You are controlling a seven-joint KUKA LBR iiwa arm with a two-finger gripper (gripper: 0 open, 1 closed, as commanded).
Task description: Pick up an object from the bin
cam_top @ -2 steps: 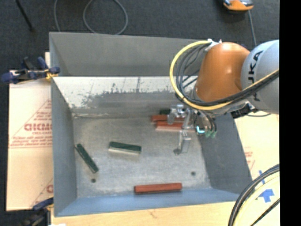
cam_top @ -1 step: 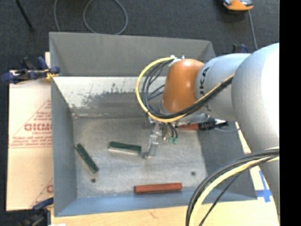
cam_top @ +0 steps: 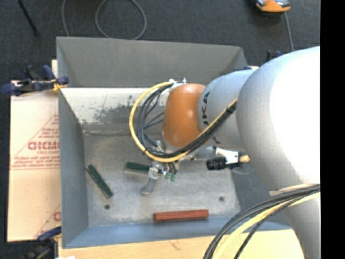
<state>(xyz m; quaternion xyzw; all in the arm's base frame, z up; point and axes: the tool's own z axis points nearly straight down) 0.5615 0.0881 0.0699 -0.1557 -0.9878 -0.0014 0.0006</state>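
Observation:
My gripper (cam_top: 150, 181) hangs low over the middle of the bin floor, its fingers showing below the arm's orange cover. A short dark green flat piece (cam_top: 136, 167) lies just to its left, touching or nearly touching it. A longer dark green bar (cam_top: 99, 181) lies slanted further left, near the bin's left wall. A red-brown bar (cam_top: 180, 216) lies flat along the front wall, below and right of the gripper.
The arm and its looped cables cover the right half of the bin. Bare grey floor shows between the green bar, the gripper and the red-brown bar.

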